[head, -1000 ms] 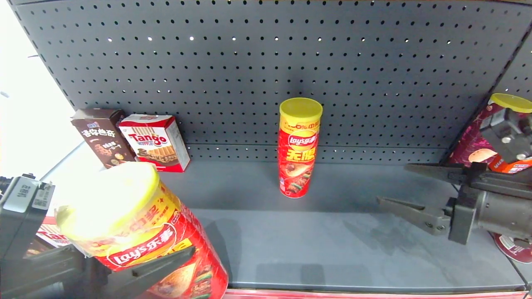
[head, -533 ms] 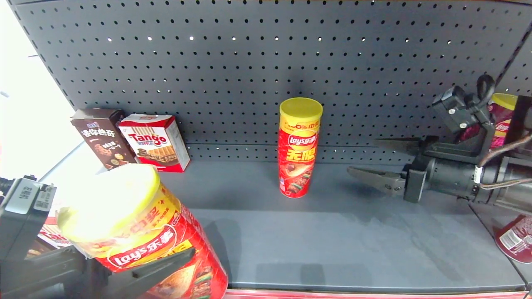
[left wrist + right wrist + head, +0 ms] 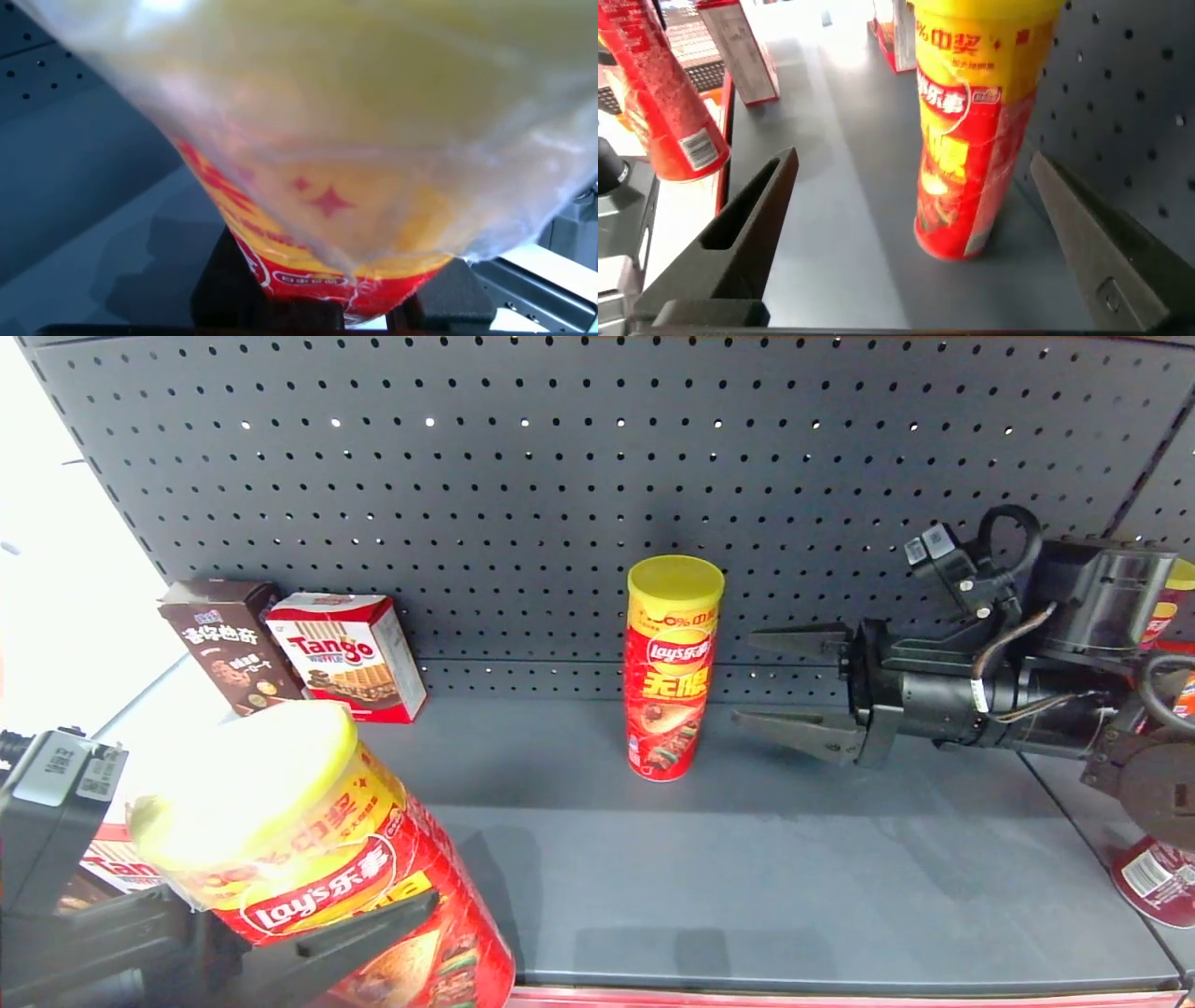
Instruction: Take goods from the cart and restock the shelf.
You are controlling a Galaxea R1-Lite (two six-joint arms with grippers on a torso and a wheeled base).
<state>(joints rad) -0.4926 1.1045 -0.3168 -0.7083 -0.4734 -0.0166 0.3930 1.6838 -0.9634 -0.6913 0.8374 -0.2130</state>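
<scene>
One can (image 3: 674, 667) shelved; second can (image 3: 317, 859) clamped in left gripper (image 3: 289, 938) at 7 o'clock, unplaced; right gripper (image 3: 747, 679) spread, empty, at 3 o'clock

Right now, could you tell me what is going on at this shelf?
The robot is restocking. Its left hand holds a yellow-lidded chip can at the front left of the shelf, tilted, not yet set down. A matching can stands upright near the back panel. The right hand is open beside it, jaws facing it without touching.
</scene>
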